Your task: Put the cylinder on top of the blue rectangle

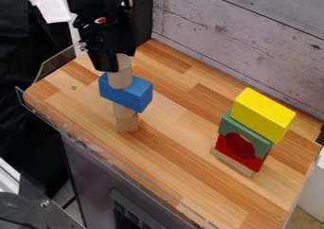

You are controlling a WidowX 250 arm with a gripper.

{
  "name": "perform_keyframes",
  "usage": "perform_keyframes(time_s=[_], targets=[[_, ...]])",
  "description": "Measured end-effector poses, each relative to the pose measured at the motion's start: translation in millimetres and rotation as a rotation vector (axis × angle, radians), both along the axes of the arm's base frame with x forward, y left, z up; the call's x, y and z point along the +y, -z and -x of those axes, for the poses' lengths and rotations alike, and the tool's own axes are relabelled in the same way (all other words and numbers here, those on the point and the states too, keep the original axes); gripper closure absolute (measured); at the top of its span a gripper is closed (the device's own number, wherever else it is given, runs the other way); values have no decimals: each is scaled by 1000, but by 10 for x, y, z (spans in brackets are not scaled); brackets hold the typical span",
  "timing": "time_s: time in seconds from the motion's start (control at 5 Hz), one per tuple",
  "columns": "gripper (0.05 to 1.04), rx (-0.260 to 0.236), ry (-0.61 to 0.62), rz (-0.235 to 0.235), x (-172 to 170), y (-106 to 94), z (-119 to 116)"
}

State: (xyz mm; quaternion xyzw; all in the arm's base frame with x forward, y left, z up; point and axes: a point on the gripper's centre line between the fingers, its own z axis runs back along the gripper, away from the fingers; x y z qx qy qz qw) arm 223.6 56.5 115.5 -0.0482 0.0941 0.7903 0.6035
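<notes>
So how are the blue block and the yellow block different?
The blue block has a wooden cylinder above it; the yellow block tops its stack. The blue block sits on another wooden cylinder, the yellow block on a green arch. Both are rectangular.

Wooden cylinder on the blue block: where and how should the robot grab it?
Probably high on its round sides, coming straight down from above. The cylinder stands upright, so its sides can be squeezed, and staying high should avoid bumping the blue block underneath.
</notes>
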Motion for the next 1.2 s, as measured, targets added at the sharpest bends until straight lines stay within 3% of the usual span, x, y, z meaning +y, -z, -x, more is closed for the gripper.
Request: perform_keyframes(time_s=[0.2,0.6,0.8,1.0,1.2], targets=[[80,-9,-7,-6,14,-30,-29],[84,-58,22,-36,51,-216,-177],[84,-144,129,-111,-1,-566,-470],[84,-143,249,-159,-184,-682,-687],[84,-140,246,-161,-440,-511,-717]])
